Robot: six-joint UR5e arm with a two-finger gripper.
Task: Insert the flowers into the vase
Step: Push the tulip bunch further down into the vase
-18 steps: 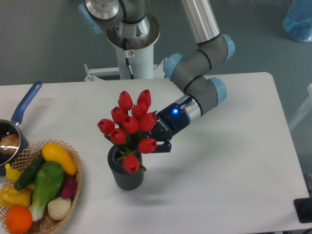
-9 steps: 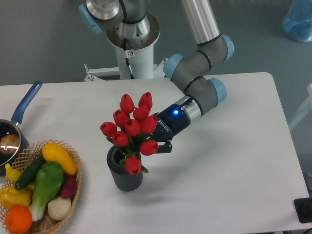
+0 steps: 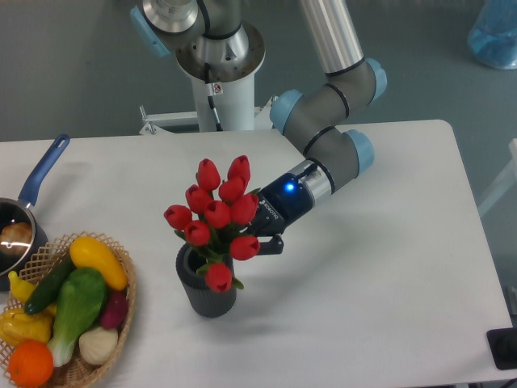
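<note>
My end effector (image 3: 257,236) sits just right of centre in the frame, reaching in from the upper right with its blue light showing on the wrist. Its tips are buried behind the flowers (image 3: 216,213), so I cannot tell how the jaws stand or whether they are pressing on the stems (one dark fingertip pokes out just right of the lowest buds, and that is all I can see of it).

The flowers, a bunch of red tulip buds, stand a little left of centre, directly above the vase (image 3: 208,286). Their green stems and leaves go down into its round mouth, and one bud hangs over the front rim. The bunch spreads wider than the vase and leans slightly up and to the right, towards my wrist.

The vase, dark grey and ribbed, stands upright on the white table (image 3: 380,267), below and left of my end effector.

At the lower left edge is a wicker basket (image 3: 121,311) of vegetables and fruit, well apart from the vase. Above it, at the left edge, is a saucepan (image 3: 24,218) with a blue handle.
</note>
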